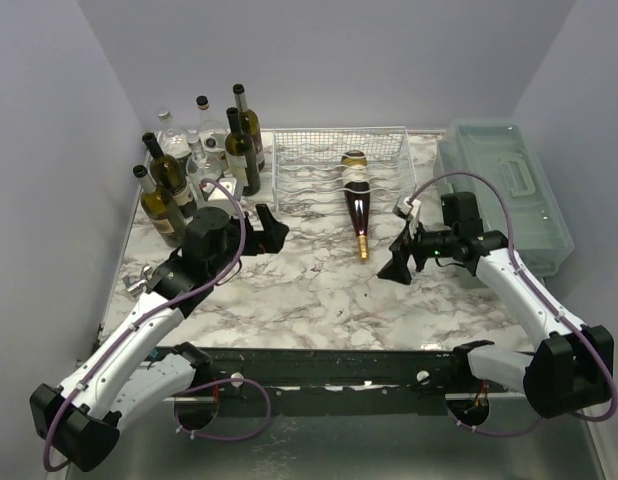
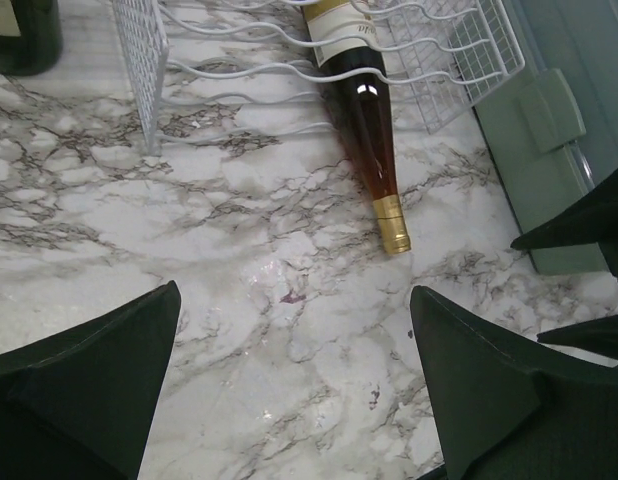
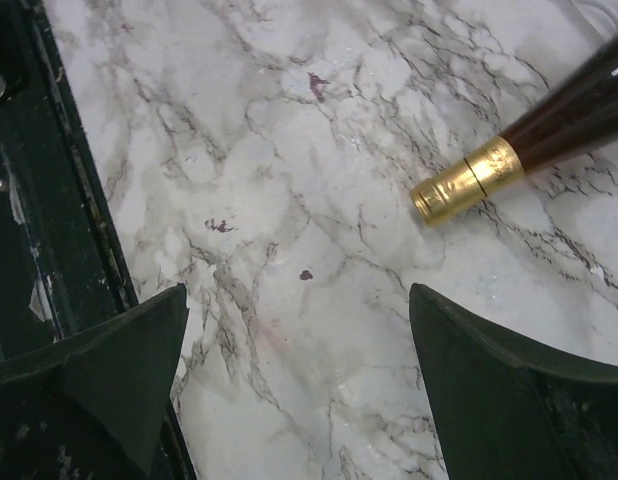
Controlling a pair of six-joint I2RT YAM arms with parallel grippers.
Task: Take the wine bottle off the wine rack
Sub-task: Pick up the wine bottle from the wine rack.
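Observation:
A dark wine bottle [image 1: 356, 203] with a gold foil cap lies with its body in the white wire rack [image 1: 309, 160] and its neck sticking out toward me, cap on the marble. It also shows in the left wrist view [image 2: 367, 130], and its cap shows in the right wrist view [image 3: 467, 180]. My left gripper [image 1: 269, 229] is open and empty, left of the bottle, in front of the rack's left end. My right gripper [image 1: 399, 258] is open and empty, just right of the bottle's cap.
Several upright bottles [image 1: 179, 170] stand at the back left, beside the rack. A translucent green-grey plastic box [image 1: 509, 190] with a handle lies along the right edge; it also shows in the left wrist view [image 2: 549, 140]. The marble tabletop [image 1: 309, 290] spreads in front.

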